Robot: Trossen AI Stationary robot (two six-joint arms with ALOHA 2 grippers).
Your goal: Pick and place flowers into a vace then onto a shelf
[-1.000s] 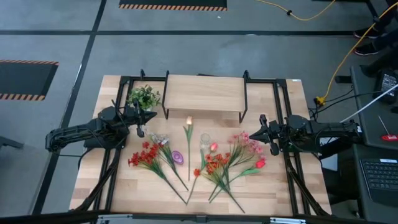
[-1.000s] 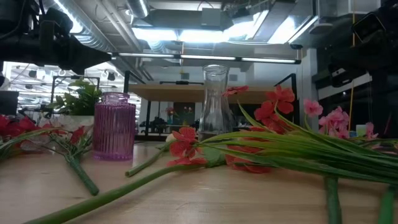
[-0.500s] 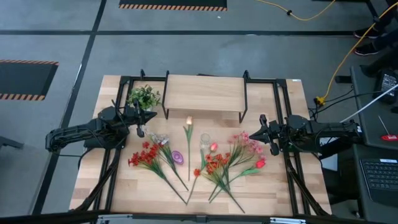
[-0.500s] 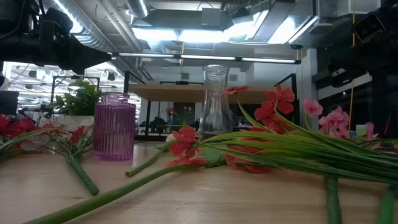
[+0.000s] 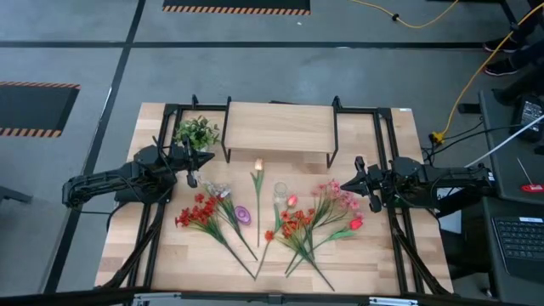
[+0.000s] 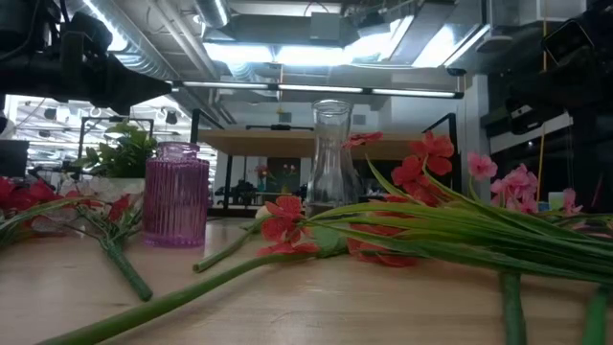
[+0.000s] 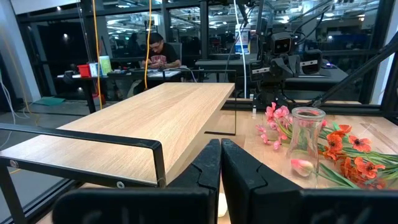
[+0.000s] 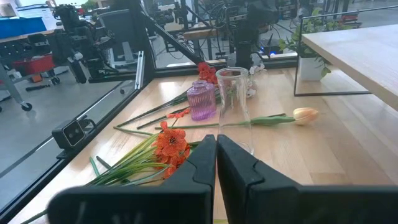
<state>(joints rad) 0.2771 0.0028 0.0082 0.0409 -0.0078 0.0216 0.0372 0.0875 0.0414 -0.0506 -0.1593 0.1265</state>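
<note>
Several flowers lie flat on the table in front of the shelf (image 5: 278, 126): a red spray (image 5: 201, 214), a single pale tulip (image 5: 257, 166), an orange-red spray (image 5: 294, 224) and a pink bunch (image 5: 338, 197). A clear glass vase (image 5: 280, 193) and a small purple vase (image 5: 243, 214) stand upright among them. My left gripper (image 5: 195, 161) hovers shut at the table's left side. Shut too, my right gripper (image 5: 358, 181) hovers at the right side. Both point level toward the middle and touch nothing.
A small green leafy plant (image 5: 197, 133) stands at the far left beside the shelf. A black metal frame (image 5: 387, 153) runs round the table's sides. In the left wrist view a person (image 7: 158, 50) sits in the room beyond the table.
</note>
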